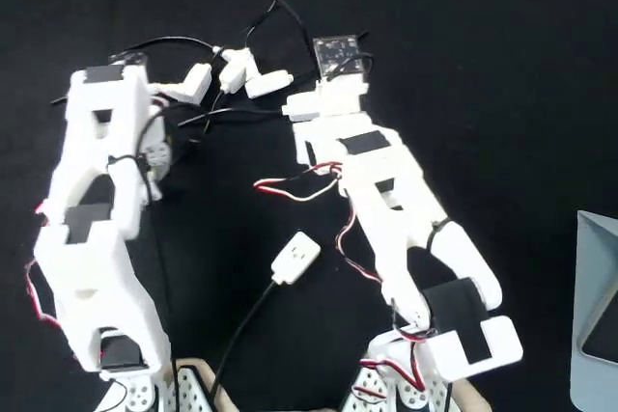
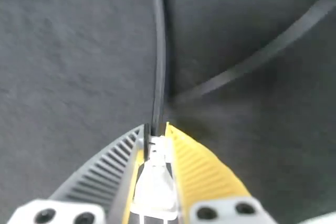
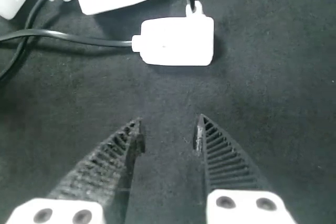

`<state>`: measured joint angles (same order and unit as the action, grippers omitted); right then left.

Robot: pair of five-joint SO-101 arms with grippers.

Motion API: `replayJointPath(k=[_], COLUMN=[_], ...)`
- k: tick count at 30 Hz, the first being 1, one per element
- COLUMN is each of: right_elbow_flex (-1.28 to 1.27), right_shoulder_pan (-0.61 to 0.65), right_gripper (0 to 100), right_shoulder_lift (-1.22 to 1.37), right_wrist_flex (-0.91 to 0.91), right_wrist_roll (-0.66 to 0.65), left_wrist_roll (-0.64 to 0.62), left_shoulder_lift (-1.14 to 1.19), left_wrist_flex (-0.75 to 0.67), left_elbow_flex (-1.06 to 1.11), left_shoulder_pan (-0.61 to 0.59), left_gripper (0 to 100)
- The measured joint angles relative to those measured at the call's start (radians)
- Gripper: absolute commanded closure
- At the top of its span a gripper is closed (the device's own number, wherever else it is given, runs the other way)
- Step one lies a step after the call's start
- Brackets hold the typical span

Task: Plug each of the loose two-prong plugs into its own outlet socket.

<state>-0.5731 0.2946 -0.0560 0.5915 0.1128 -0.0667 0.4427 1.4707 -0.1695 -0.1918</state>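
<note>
High view: lone outlet socket [image 1: 294, 258] at six o'clock of the worktop [image 1: 502, 65], white connectors [image 1: 268, 82] clustered at twelve. Left wrist view: left end effector [image 2: 156, 129] clamped on a corded plug [image 2: 155, 174]; we judge transport in hand, letting go of the plug next. Right wrist view: right end effector [image 3: 168, 129] partly open, empty, facing a white corded block [image 3: 176, 41].

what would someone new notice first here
On the black table, the left gripper is clamped on a pale plug with a black cable running out of it. The right gripper hangs open just short of a white block at the table's far side. Between the two arms lies a lone socket on its own cord.
</note>
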Motion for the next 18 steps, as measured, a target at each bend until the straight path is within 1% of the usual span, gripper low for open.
replayJointPath(k=[4, 5, 9, 10, 14, 18], right_elbow_flex=[0.0, 0.0, 0.0, 0.0, 0.02, 0.02], right_shoulder_pan=[-0.003, -0.005, -0.005, -0.006, -0.032, -0.031], right_gripper=[84.2, 84.2, 83.9, 83.9, 83.9, 84.0], right_shoulder_lift=[0.0, 0.0, 0.0, 0.0, 0.0, 0.0], right_wrist_flex=[0.0, 0.0, 0.014, 0.025, 0.064, 0.072], right_wrist_roll=[0.0, 0.0, 0.0, 0.0, 0.0, 0.0], left_wrist_roll=[-0.064, -0.081, -0.135, -0.147, -0.229, -0.221], left_shoulder_lift=[-0.12, -0.141, -0.175, -0.176, -0.184, -0.184], left_wrist_flex=[0.003, -0.002, -0.018, -0.017, 0.043, 0.115], left_elbow_flex=[0.066, 0.078, 0.118, 0.12, 0.117, 0.066], left_shoulder_pan=[0.097, 0.118, 0.173, 0.184, 0.213, 0.207], left_gripper=[96, 93, 74, 72, 75, 76])
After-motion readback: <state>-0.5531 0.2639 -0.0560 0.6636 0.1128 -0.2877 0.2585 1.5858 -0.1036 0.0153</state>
